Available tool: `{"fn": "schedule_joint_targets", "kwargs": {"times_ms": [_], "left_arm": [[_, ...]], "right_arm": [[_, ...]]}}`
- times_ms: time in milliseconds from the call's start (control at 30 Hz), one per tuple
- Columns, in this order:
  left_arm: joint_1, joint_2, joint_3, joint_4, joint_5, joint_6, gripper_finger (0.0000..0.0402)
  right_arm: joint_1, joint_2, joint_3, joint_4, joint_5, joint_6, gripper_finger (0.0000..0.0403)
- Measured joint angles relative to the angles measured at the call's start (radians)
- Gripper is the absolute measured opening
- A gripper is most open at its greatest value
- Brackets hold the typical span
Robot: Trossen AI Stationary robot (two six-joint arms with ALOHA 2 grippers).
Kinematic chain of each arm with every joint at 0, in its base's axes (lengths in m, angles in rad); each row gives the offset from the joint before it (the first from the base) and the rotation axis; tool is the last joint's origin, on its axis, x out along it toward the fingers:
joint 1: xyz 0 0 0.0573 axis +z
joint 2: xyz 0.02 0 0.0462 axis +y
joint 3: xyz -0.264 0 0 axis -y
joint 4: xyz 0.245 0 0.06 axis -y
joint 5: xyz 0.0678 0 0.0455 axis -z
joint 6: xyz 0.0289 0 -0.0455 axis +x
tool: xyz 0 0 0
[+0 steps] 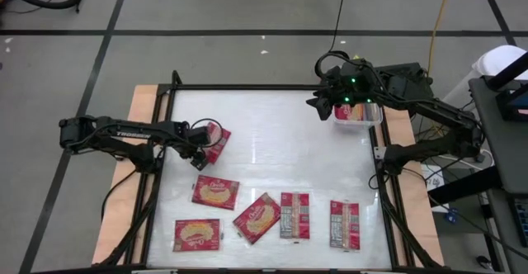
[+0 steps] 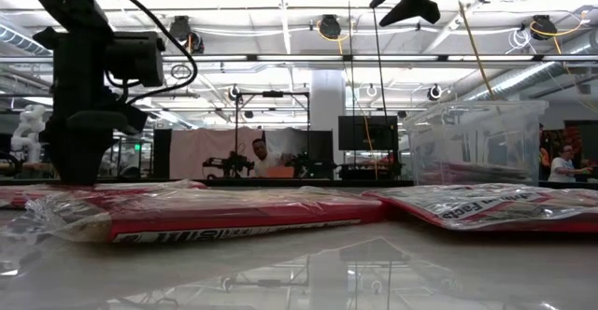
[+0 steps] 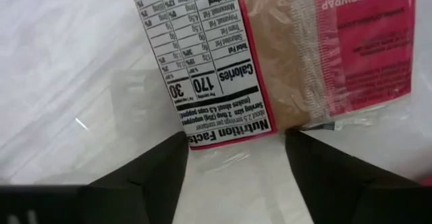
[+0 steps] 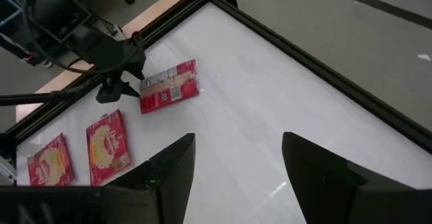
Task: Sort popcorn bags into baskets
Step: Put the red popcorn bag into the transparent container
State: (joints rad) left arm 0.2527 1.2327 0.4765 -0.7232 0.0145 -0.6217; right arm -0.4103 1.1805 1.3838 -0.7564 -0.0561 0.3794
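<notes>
A red popcorn bag (image 1: 218,140) lies flat at the table's far left, its grey-white printed face (image 3: 216,62) up. My left gripper (image 1: 200,152) points down at that bag's short end, open, with the bag's clear sealed edge (image 3: 229,158) between its fingers. Several more popcorn bags (image 1: 215,191) lie flat along the near side. The clear basket (image 1: 373,117) stands at the far right with bags inside. My right gripper (image 1: 322,105) hangs open beside and above it, holding nothing. My left gripper comes from above, pointing down, one fingertip (image 3: 177,146) on each side of the sealed short end of the bag (image 3: 202,137), which lies flat on the table. Whether the fingers touch the bag, I cannot tell.
A black frame (image 1: 175,88) borders the white tabletop, with wooden strips (image 1: 140,101) outside it. The middle of the table (image 1: 280,142) is bare. In the low view two bags (image 2: 215,212) lie close in front, and people show in the room beyond.
</notes>
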Motion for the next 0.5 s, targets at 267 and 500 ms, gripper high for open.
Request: {"fn": "schedule_joint_targets", "kwargs": {"times_ms": [267,500], "left_arm": [[0.0,0.002,-0.001,0.048,-0.041,0.154,0.0094],[0.003,-0.004,0.09,0.145,-0.066,0.172,0.001]], "right_arm": [[0.0,0.006,0.0,0.081,0.001,-0.001,0.0212],[0.002,0.039,-0.001,0.141,0.0,0.0,0.0212]]}}
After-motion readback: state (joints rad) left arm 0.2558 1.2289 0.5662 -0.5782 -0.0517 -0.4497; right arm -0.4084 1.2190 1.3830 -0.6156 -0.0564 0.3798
